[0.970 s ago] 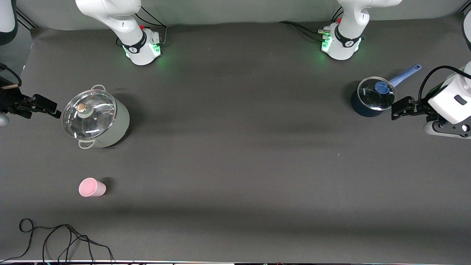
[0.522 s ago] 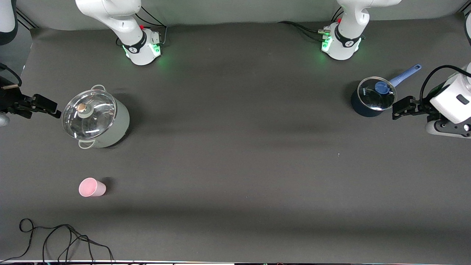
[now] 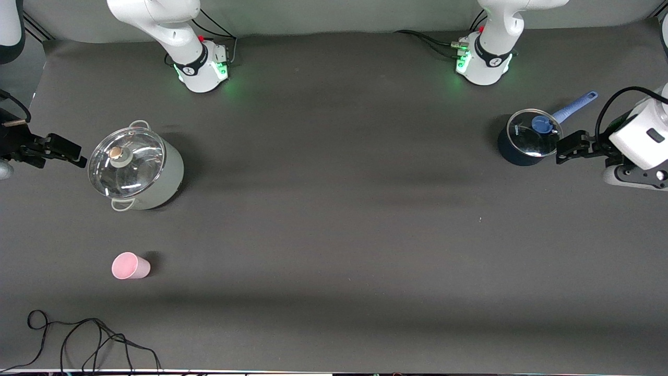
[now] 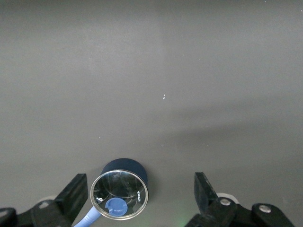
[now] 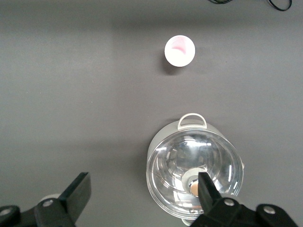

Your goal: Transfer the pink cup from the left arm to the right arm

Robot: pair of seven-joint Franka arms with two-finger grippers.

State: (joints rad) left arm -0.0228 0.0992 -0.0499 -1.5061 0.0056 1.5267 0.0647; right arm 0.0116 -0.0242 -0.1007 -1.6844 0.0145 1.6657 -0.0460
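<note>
The pink cup (image 3: 130,266) stands upright on the table (image 3: 334,235), near the corner at the right arm's end that is closest to the front camera, with nothing touching it (its open mouth shows in the right wrist view (image 5: 179,50)). A grey-green lidded stockpot (image 3: 136,172) sits farther from the camera than the cup. The right gripper (image 3: 65,151) hangs at the table edge beside that pot, jaws spread wide and empty. The left gripper (image 3: 569,148) hovers at the edge at the left arm's end, just beside a dark blue saucepan (image 3: 528,137) with a glass lid, jaws likewise open and holding nothing
</note>
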